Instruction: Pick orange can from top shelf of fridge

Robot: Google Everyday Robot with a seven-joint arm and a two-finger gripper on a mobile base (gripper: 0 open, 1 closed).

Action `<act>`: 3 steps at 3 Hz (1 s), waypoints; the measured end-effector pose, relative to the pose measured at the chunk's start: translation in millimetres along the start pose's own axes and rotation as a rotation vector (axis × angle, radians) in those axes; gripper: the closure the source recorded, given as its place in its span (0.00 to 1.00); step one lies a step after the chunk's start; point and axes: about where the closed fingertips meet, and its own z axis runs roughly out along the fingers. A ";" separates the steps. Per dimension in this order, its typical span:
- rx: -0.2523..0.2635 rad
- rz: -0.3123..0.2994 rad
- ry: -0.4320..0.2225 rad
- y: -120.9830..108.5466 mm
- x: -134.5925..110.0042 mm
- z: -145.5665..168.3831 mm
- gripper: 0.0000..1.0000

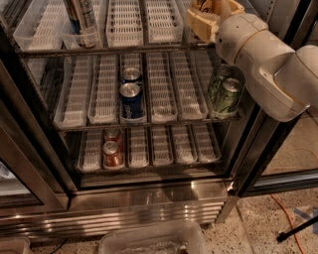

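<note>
The fridge (149, 198) stands open in front of me, with wire shelves of white slotted trays. The top shelf (124, 22) runs along the top of the view. My gripper (208, 17) is at the right end of that shelf, on the end of my white arm (268, 64), which reaches in from the right. A coppery orange sliver, apparently the orange can (211, 5), shows at the top edge right at the gripper; most of it is hidden or cut off by the frame.
A tall slim silver-blue can (82, 17) stands on the top shelf at the left. Two blue cans (131, 99) and two green cans (226, 94) are on the middle shelf, red cans (112, 151) on the lower. A clear bin (149, 240) and an orange cable (288, 213) lie on the floor.
</note>
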 end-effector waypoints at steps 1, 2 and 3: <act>0.004 0.001 -0.020 -0.1 -4.9 0.9 1.00; 0.008 -0.001 -0.056 -1.9 -11.9 1.2 1.00; 0.014 -0.012 -0.092 -4.8 -20.9 0.1 1.00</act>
